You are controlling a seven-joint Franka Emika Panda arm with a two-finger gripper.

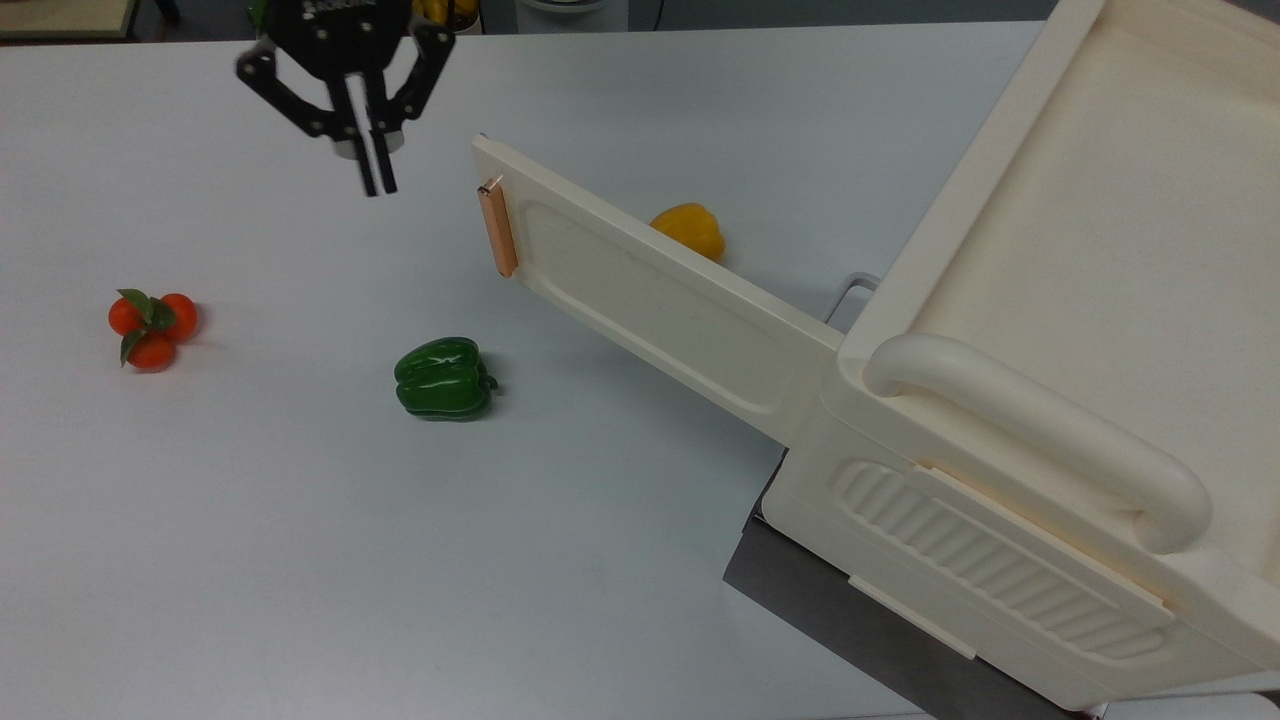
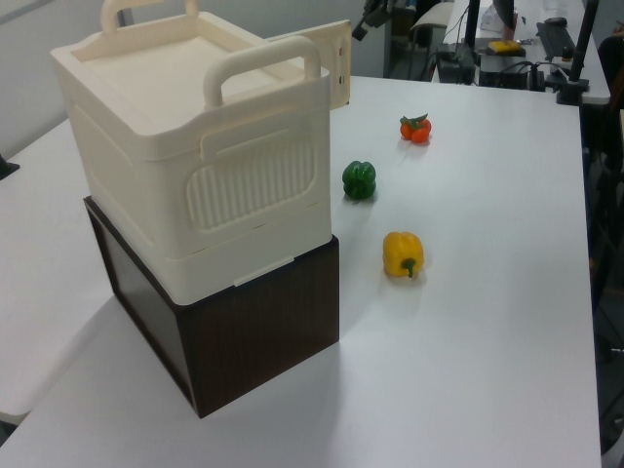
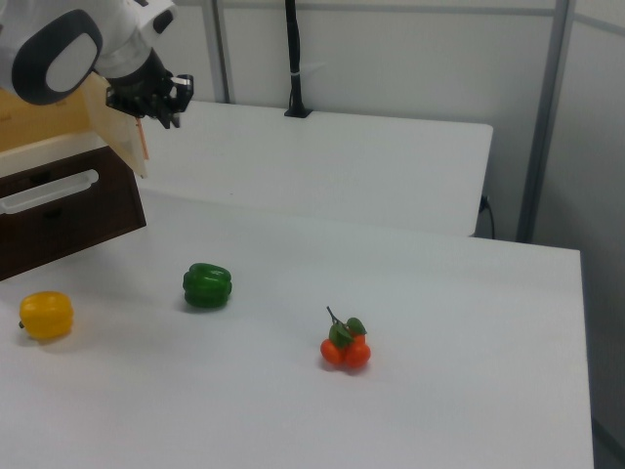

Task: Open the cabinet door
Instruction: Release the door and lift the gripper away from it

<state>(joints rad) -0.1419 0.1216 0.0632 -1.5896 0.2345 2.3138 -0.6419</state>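
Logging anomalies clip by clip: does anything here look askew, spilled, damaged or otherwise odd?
Nothing spilled or broken. The cabinet door stands swung wide open with the tool clear of its copper handle, fingers shut on nothing. The green pepper, yellow pepper and oranges lie loose on the table, apart from each other.

One green pepper (image 1: 443, 377), one yellow pepper (image 1: 689, 229), one cluster of three small oranges (image 1: 152, 326). One cream cabinet (image 1: 1060, 330) with one cabinet door (image 1: 650, 295), two bar handles (image 2: 261, 66), on one dark box (image 2: 234, 336). One claw (image 1: 372, 187).
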